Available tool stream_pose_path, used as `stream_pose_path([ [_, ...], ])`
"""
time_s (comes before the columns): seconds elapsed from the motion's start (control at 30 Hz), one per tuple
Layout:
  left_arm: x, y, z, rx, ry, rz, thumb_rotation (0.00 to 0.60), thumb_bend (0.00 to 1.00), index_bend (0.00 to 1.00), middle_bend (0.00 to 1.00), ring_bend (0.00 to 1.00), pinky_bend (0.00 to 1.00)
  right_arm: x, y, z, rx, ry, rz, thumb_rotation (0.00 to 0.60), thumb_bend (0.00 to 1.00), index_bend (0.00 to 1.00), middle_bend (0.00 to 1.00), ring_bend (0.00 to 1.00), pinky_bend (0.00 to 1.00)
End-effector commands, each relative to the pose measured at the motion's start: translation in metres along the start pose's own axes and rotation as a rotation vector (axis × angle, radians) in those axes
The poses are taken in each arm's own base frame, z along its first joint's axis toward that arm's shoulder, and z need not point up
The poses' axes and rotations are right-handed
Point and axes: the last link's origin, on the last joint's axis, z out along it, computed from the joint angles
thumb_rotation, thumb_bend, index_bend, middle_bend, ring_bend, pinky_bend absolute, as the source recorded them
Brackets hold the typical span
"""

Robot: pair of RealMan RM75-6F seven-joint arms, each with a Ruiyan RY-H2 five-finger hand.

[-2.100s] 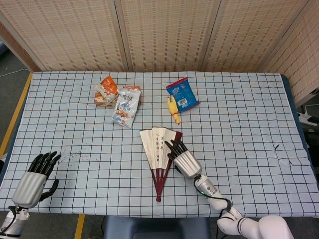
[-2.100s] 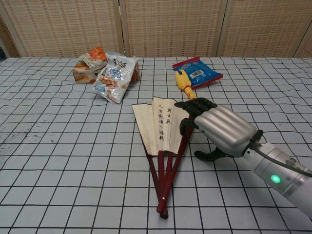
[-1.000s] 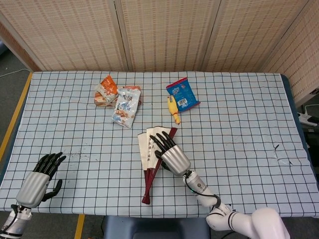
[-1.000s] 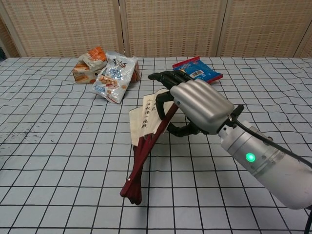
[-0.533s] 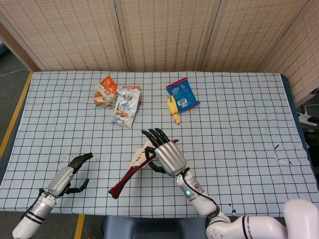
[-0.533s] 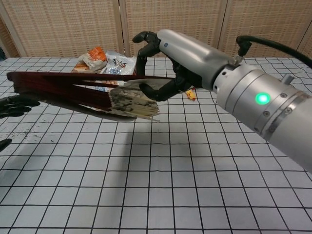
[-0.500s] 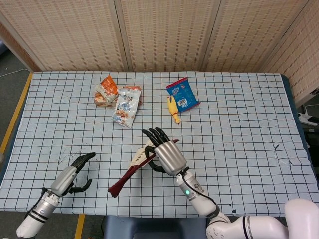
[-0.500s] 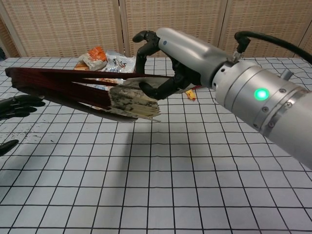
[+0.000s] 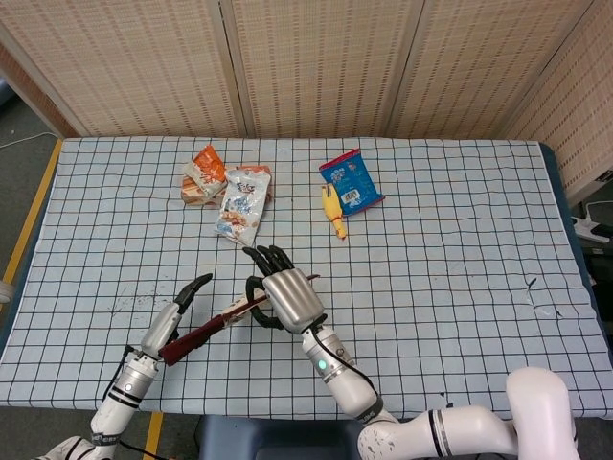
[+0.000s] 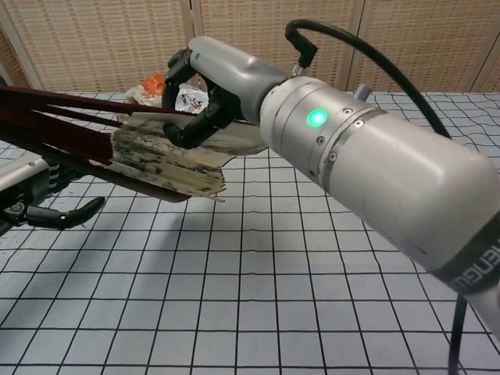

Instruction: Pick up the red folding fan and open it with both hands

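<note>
Seen from the head view, my right hand point(image 9: 290, 299) is over the near middle of the checked table point(image 9: 460, 240), back of the hand up, fingers point(image 9: 265, 259) pointing away toward the far edge, thumb curled under and clamped on the red folding fan point(image 9: 203, 331). The fan is off the cloth, nearly closed, its red sticks running down-left from my grip. My left hand point(image 9: 172, 328) lies along the lower end of those sticks, fingers extended toward my right hand; can't tell whether it grips the fan or just sits beside it. Far side of the table: orange snack packet point(image 9: 204, 175), silver snack bag point(image 9: 243, 204), blue snack bag point(image 9: 351, 180), yellow rubber chicken point(image 9: 333, 213).

In the chest view, my right hand point(image 10: 205, 84) is raised at upper left, forearm filling the right side. Dark fingers point(image 10: 190, 128) wrap the fan point(image 10: 160, 156) where the paper leaves bunch; sticks exit the left edge. Left hand point(image 10: 39, 199) low at left, thumb apart from the palm; grip state unclear.
</note>
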Motion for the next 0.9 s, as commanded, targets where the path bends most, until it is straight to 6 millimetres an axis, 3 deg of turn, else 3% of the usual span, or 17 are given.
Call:
stream_pose_path([
  [0.03, -0.006, 0.006, 0.001, -0.018, -0.025, -0.023, 0.600, 0.44, 0.00, 0.00, 0.00, 0.01, -0.004, -0.002, 0.005, -0.012, -0.004, 0.019, 0.600, 0.67, 0.71, 0.05, 0.00, 0.00],
  [0.4, -0.021, 0.030, 0.012, -0.027, -0.061, -0.151, 0.600, 0.44, 0.00, 0.00, 0.00, 0.01, -0.014, -0.008, 0.013, -0.017, -0.009, 0.041, 0.600, 0.67, 0.71, 0.05, 0.00, 0.00],
  [0.47, -0.023, 0.034, 0.015, -0.032, -0.042, -0.183, 0.600, 0.44, 0.04, 0.00, 0.00, 0.01, -0.015, -0.009, 0.014, -0.018, -0.010, 0.048, 0.600, 0.67, 0.71, 0.05, 0.00, 0.00],
  [0.57, -0.024, 0.034, 0.017, -0.023, 0.014, -0.214, 0.600, 0.44, 0.27, 0.00, 0.00, 0.02, -0.015, -0.009, 0.014, -0.016, -0.009, 0.051, 0.600, 0.67, 0.71, 0.05, 0.00, 0.00],
  [0.6, -0.024, 0.033, 0.018, -0.016, 0.030, -0.215, 0.600, 0.46, 0.41, 0.00, 0.00, 0.02, -0.015, -0.009, 0.014, -0.014, -0.007, 0.053, 0.600, 0.67, 0.71, 0.05, 0.00, 0.00],
  [0.73, -0.022, 0.028, 0.019, 0.015, 0.104, -0.224, 0.600, 0.62, 0.74, 0.05, 0.00, 0.05, -0.008, -0.008, 0.013, -0.009, 0.013, 0.070, 0.600, 0.67, 0.71, 0.05, 0.00, 0.00],
  [0.8, -0.021, 0.025, 0.020, 0.024, 0.129, -0.196, 0.600, 0.67, 0.82, 0.11, 0.00, 0.07, -0.004, -0.006, 0.012, -0.007, 0.022, 0.072, 0.600, 0.67, 0.71, 0.05, 0.00, 0.00],
  [0.9, -0.020, 0.021, 0.020, 0.033, 0.148, -0.144, 0.600, 0.69, 0.83, 0.15, 0.00, 0.09, 0.004, -0.003, 0.009, -0.006, 0.036, 0.082, 0.600, 0.67, 0.70, 0.05, 0.00, 0.00],
])
